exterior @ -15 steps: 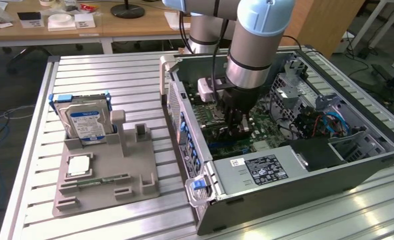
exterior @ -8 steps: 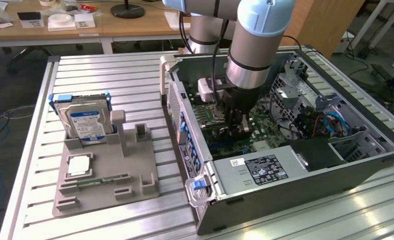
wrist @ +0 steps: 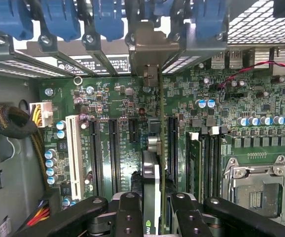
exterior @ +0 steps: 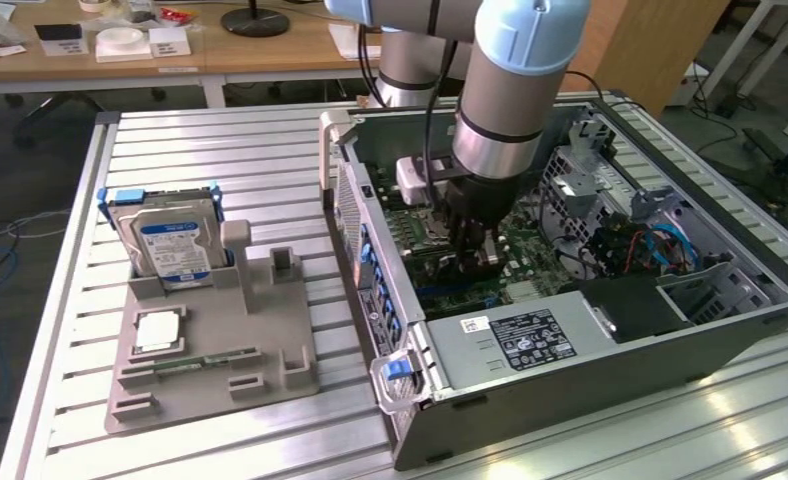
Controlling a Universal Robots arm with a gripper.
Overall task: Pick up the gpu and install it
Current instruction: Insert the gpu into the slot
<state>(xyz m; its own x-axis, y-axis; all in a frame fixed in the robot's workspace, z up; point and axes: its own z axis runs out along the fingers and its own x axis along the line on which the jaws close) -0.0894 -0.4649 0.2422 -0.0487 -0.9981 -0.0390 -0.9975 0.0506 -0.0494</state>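
Observation:
The gpu (wrist: 151, 170) appears edge-on in the wrist view, a thin card standing upright over the green motherboard (wrist: 118, 98). Its silver bracket (wrist: 150, 49) sits against the case's rear slot openings. My gripper (wrist: 152, 219) is shut on the card's end, with a black finger (wrist: 129, 217) on either side. In the exterior view my gripper (exterior: 474, 255) reaches down inside the open computer case (exterior: 594, 360), low over the board. From there the card itself is mostly hidden by the fingers.
A silver hard drive (exterior: 174, 245) stands in a grey holder (exterior: 207, 350) at the exterior view's left, with a narrow memory stick (exterior: 207, 362) lying on it. Blue slot clips (wrist: 58, 19), a sleeved cable bundle (wrist: 9, 123), the CPU socket (wrist: 256, 187) and the power supply (exterior: 521, 340) surround the card.

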